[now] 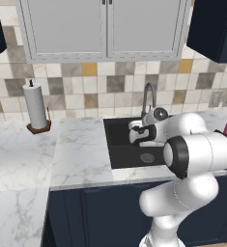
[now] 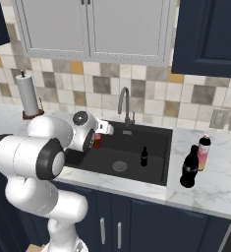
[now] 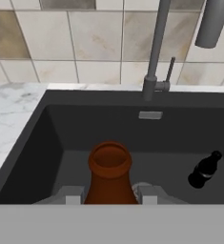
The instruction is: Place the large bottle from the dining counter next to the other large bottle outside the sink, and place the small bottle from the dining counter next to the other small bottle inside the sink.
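Hand view: pincer point(image 3: 111, 196) clamps the small bottle point(image 3: 109, 174), arm bent low over the sink point(image 3: 32, 143).

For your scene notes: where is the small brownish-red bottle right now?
The small bottle is held in the claw over the left part of the sink, with the other small bottle standing on the basin floor to its right.

No text, brand, number or sign can be read anywhere. The large bottle point(image 2: 189, 170) carries a grey label band, but any lettering on it is too small to make out.
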You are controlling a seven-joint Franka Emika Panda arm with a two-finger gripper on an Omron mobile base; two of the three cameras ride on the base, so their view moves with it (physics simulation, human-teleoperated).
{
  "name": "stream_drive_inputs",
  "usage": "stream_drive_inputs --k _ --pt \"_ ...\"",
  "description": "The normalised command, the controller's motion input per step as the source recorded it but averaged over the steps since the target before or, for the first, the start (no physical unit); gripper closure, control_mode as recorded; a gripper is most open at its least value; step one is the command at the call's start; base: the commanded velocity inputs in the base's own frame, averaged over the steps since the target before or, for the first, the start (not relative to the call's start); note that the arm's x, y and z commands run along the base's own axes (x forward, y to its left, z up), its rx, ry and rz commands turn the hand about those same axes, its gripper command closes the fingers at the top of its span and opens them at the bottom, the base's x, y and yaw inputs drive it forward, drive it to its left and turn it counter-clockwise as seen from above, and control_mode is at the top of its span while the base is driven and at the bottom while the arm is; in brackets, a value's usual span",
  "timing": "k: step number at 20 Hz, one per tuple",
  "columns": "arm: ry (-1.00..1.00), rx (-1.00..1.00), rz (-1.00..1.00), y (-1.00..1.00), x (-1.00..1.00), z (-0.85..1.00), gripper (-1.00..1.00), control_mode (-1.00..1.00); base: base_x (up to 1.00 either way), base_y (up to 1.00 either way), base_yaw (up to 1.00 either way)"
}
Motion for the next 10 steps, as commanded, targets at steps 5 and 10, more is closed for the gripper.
stream_drive_inputs --k 5,10 --pt "0.00 -0.01 0.00 -0.07 0.00 -0.16 1.00 -1.00 0.00 0.00 0.00" --pt "0.00 -0.03 0.00 -0.14 0.00 -0.07 1.00 -1.00 0.00 0.00 0.00"
